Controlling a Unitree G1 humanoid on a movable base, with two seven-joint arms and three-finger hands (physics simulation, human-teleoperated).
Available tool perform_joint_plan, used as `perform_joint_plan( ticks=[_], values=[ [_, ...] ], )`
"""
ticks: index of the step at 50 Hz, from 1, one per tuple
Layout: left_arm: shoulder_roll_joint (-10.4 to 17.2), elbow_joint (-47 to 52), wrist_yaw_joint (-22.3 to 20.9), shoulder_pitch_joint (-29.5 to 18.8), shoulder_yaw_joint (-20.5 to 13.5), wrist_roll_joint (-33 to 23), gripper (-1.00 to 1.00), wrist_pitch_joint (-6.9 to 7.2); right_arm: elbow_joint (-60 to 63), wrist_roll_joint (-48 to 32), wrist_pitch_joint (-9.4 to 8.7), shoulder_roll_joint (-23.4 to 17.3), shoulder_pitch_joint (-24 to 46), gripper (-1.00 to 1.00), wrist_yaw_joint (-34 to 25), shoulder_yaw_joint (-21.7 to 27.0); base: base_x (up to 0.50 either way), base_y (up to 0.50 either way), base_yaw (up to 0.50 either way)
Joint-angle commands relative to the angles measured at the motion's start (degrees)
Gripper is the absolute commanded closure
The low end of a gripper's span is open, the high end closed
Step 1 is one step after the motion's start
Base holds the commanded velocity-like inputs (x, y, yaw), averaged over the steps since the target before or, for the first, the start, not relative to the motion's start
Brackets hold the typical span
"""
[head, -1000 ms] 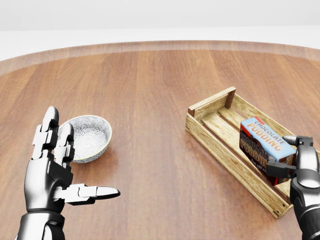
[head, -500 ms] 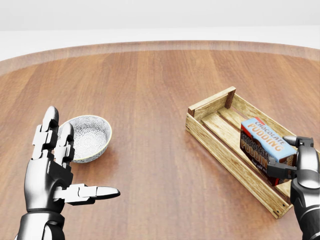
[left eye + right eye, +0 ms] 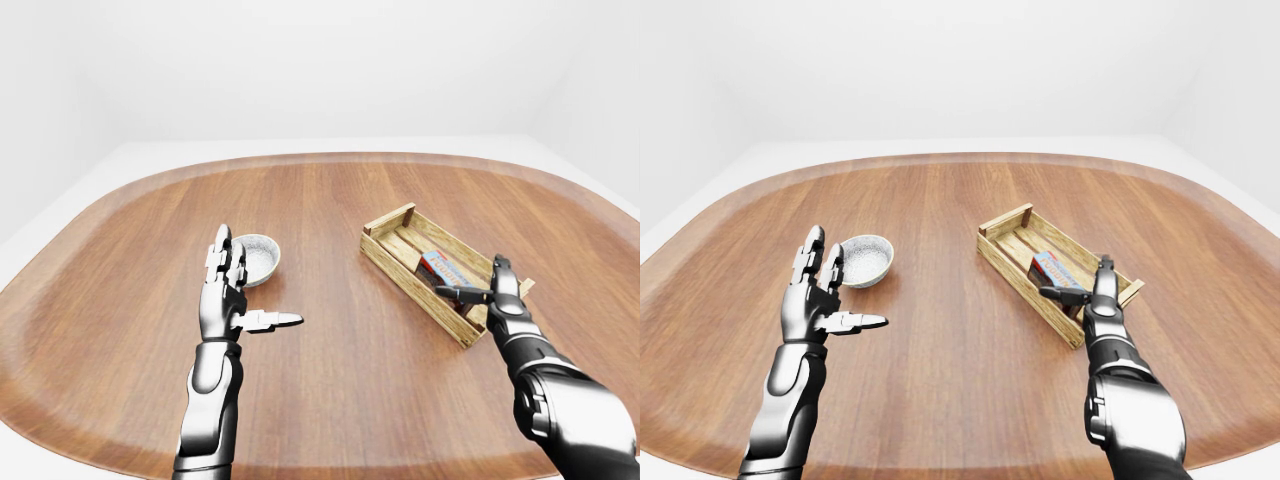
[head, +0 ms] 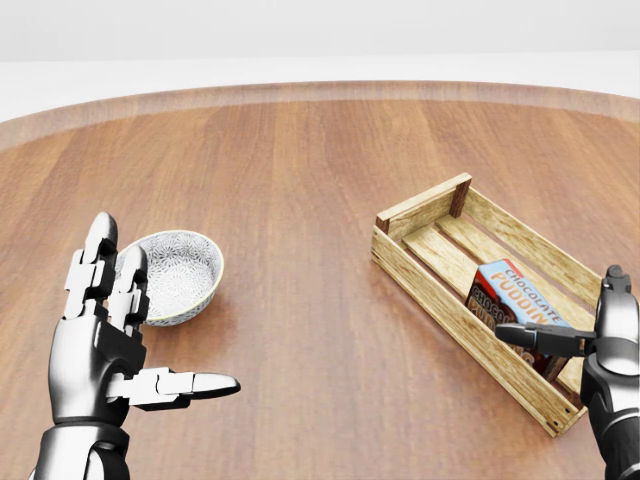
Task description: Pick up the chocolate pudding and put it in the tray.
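Observation:
The chocolate pudding box [image 4: 517, 298], blue-topped with brown sides, rests tilted inside the wooden slatted tray [image 4: 437, 298] at the right of the head view. My right hand [image 4: 575, 318] hovers at the tray's lower right end, open, its thumb stretched out over the box's lower edge and its fingers upright beside it. I see no finger closed round the box. My left hand [image 4: 150, 320] is raised at the lower left, open, with its thumb pointing right and nothing in it.
A small patterned bowl [image 4: 185, 268] sits just right of my left hand. Everything stands on a big round wooden table [image 4: 300, 170], whose far rim curves along the top of the head view, with white floor beyond.
My right hand has opened and let go of the pudding box, which has dropped lower into the tray. The left hand and bowl have not moved.

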State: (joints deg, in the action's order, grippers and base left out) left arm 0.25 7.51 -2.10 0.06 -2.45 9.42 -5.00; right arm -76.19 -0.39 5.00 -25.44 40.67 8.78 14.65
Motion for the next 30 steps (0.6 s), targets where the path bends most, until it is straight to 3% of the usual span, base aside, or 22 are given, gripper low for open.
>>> perform_joint_plan(
  ticks=[1,30],
  values=[
    [0.01,0.33,-0.03,-0.02,-0.15,0.38,-1.0,0.0,0.08,0.06,0.0,-0.07,0.23,-1.0,0.05,-0.01,0.0,0.0,0.0],
    [0.02,0.34,-0.04,-0.02,-0.15,0.41,-1.0,0.0,9.68,5.54,0.0,-4.7,4.5,-1.0,-3.65,-0.78,0.0,0.0,0.0]
  ],
)
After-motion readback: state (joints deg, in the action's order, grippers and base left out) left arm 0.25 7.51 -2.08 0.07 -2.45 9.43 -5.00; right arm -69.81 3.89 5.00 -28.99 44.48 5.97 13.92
